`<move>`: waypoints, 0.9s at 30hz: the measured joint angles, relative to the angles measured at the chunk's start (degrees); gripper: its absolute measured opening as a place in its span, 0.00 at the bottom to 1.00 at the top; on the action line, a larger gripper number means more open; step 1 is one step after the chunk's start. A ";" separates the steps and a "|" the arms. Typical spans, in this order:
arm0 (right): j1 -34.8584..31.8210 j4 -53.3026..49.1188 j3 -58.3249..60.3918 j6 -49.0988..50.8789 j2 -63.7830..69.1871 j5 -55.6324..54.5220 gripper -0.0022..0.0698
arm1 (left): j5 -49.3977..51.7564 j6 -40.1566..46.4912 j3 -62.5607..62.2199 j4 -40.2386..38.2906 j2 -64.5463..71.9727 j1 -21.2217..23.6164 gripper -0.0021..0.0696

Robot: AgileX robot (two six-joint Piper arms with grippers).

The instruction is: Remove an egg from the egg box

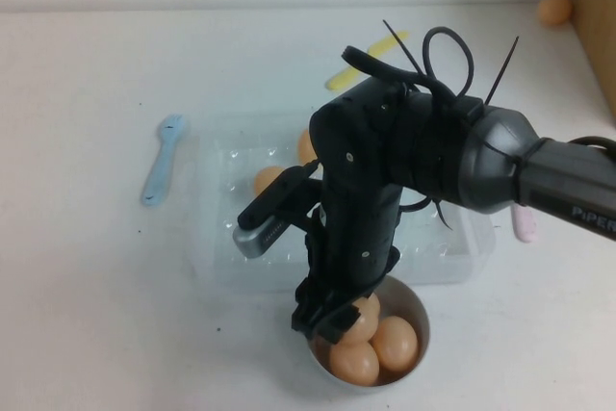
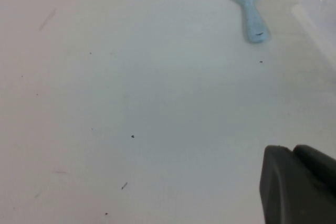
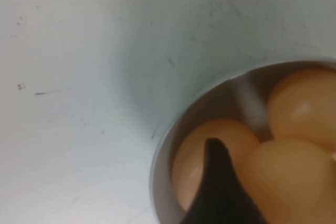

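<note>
Right gripper [image 1: 332, 320], its grip impossible to tell, hangs in the bowl [image 1: 412, 295] at the bench's near edge by an egg [image 1: 364, 320], smooth, light and fragile and best cradled gently across its middle, while the egg box [image 1: 221, 228] behind holds two more and the left gripper [image 2: 294, 153], shut and empty, hovers near a blue spoon [image 2: 251, 19] toward the left edge.

The black right arm [image 1: 385, 170] hides much of the clear plastic egg box [image 1: 217, 228] and the right claw [image 1: 332, 320]; the left claw [image 2: 299, 182] is cut off at lower right.
</note>
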 joint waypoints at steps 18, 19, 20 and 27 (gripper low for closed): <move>0.32 -5.03 1.23 8.65 -6.51 -7.78 0.53 | 0.00 0.00 0.00 0.00 0.00 0.00 0.02; 0.78 -7.18 2.38 10.78 -8.83 -9.43 0.45 | 0.00 0.00 0.00 0.00 0.00 0.00 0.02; 1.11 -9.47 3.52 13.15 -10.59 -11.48 0.36 | 0.00 0.00 0.00 0.00 0.00 0.00 0.02; 3.99 -22.80 21.91 28.51 -30.21 -32.36 0.03 | 0.00 0.00 0.00 0.00 0.00 0.00 0.02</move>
